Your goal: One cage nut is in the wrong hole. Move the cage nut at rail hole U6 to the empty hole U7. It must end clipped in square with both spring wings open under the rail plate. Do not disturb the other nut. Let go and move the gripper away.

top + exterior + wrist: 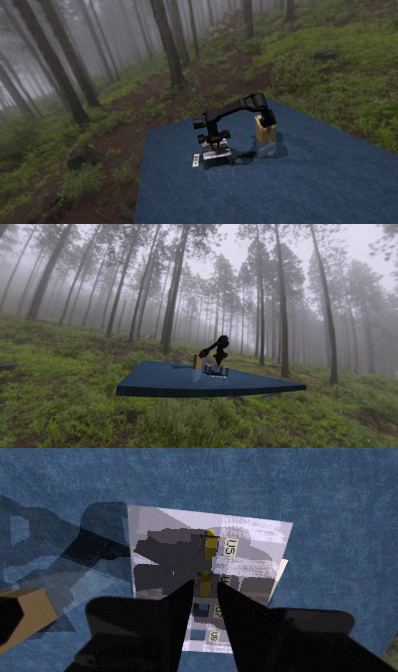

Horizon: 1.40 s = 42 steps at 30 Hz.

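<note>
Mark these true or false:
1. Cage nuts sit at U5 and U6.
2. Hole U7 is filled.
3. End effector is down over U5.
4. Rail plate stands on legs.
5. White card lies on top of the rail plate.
1. Cage nuts sit at U5 and U6. True.
2. Hole U7 is filled. False: it is empty.
3. End effector is down over U5. False: its fingers stand apart, either side of the U6 nut.
4. Rail plate stands on legs. True.
5. White card lies on top of the rail plate. False: it is beside the plate.
</note>
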Available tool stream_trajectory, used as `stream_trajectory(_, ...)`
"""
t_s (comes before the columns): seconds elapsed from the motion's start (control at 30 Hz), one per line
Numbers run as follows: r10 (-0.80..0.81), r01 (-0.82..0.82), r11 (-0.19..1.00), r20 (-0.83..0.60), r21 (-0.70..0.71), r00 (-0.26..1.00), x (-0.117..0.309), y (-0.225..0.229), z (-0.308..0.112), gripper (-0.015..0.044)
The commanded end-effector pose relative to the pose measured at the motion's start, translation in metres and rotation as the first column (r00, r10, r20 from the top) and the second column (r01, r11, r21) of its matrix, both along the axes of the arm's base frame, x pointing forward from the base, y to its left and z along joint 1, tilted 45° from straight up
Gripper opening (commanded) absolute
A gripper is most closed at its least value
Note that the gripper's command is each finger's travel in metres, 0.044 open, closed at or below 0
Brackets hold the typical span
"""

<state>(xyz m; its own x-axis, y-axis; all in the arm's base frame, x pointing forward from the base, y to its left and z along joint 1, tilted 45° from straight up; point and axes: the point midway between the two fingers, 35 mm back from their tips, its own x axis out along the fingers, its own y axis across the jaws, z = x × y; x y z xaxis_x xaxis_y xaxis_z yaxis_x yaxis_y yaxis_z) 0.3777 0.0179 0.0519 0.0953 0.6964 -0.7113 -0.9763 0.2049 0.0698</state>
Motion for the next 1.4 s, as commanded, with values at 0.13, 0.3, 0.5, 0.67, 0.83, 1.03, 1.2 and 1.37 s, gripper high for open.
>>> stream_trajectory(0.13, -0.002, 0.002, 1.000, -0.004, 0.004, 1.000, -0.0004, 0.0014, -0.0011, 0.0120)
stream_trajectory(0.3, -0.002, 0.002, 1.000, -0.004, 0.004, 1.000, -0.0003, 0.0016, -0.0011, 0.0120)
stream_trajectory(0.5, -0.002, 0.002, 1.000, -0.004, 0.004, 1.000, -0.0002, 0.0018, -0.0012, 0.0120)
stream_trajectory(0.67, -0.002, 0.002, 1.000, -0.004, 0.004, 1.000, -0.0002, 0.0020, -0.0012, 0.0120)
stream_trajectory(0.83, 0.001, -0.001, 1.000, -0.002, 0.001, 1.000, -0.0004, 0.0014, -0.0010, 0.0107)
stream_trajectory(1.03, 0.001, -0.001, 1.000, -0.002, 0.001, 1.000, -0.0004, 0.0014, -0.0010, 0.0067)
stream_trajectory(1.2, 0.001, -0.001, 1.000, -0.002, 0.001, 1.000, -0.0004, 0.0014, -0.0010, 0.0033)
stream_trajectory(1.37, 0.001, -0.001, 1.000, -0.002, 0.001, 1.000, -0.0004, 0.0014, -0.0010, 0.0027)
